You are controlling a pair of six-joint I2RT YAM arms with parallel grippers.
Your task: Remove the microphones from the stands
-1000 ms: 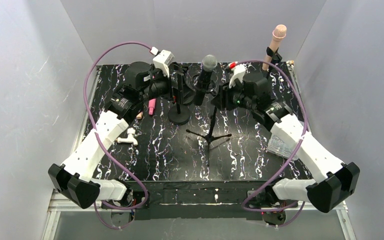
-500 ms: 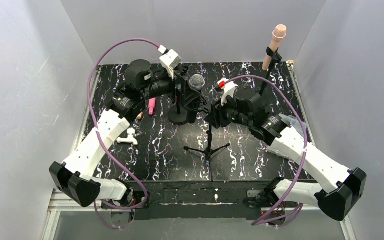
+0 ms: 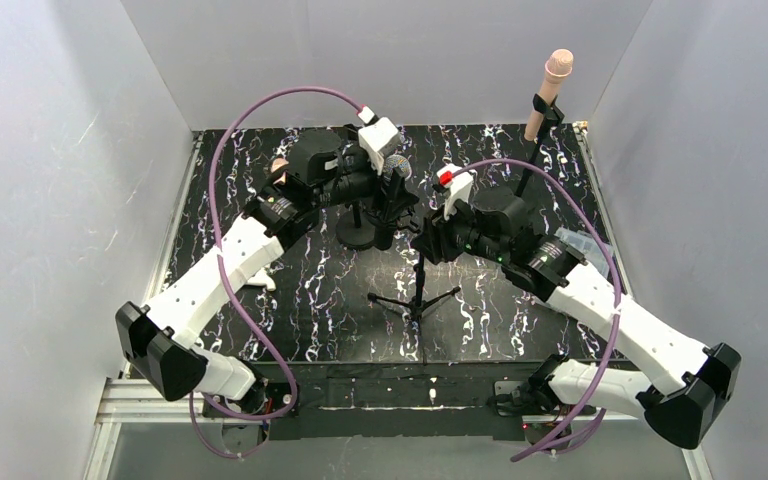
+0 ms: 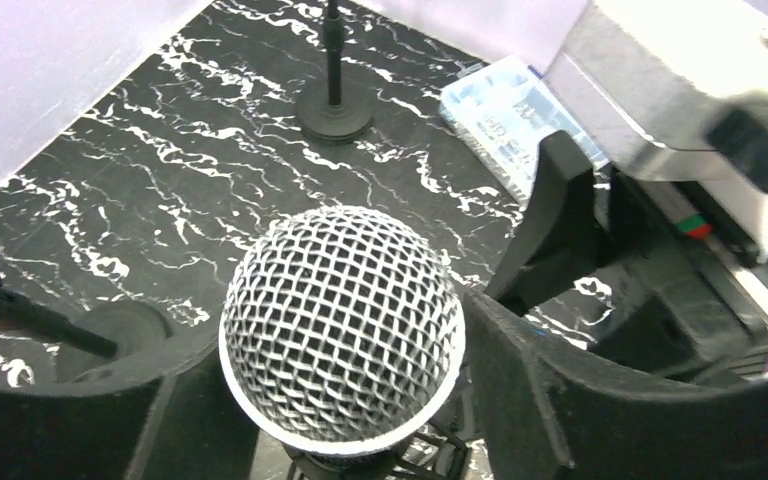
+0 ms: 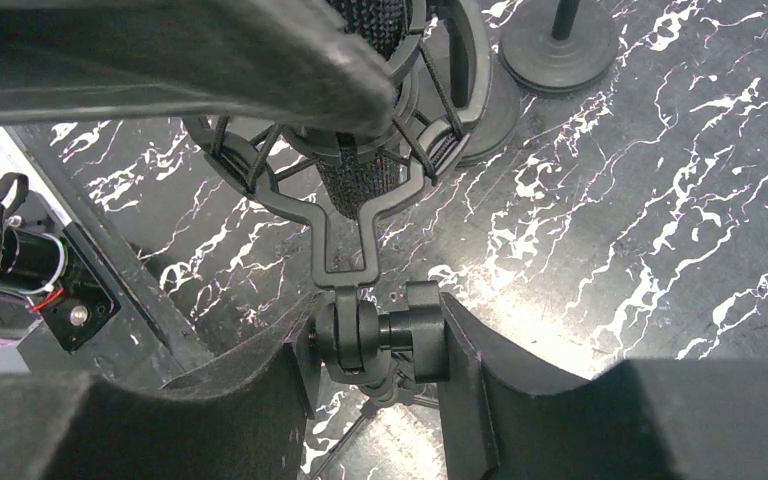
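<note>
1. Left wrist view: the black microphone with a silver mesh head (image 4: pixel 342 325) sits right between the dark fingers (image 4: pixel 580 400) of the left pincer (image 4: pixel 335 420), its round grille rising above them
2. Left pincer state: jaws at a middling gap, one finger on each side just under the grille; whether the pads press the microphone or merely flank it I cannot tell
3. Right pincer (image 5: pixel 375 350): narrow and clamped on the black swivel joint (image 5: pixel 360 335) with its knob, a finger touching each end; just beyond its fingertips the black elastic-strung cradle (image 5: pixel 345 215) carries the microphone body
4. Top external view: both pincers meet over the black tripod stand (image 3: pixel 415 295), the left one above and beyond the right
5. Step in hand, as I judge it: taking hold of the microphone while the stand is steadied; it is not yet out of its cradle
6. Next move calls for a firm squeeze from the left pincer, then a straight pull along the microphone's axis, away from the right pincer, which must hold the joint so the light tripod neither lifts nor tips
</note>
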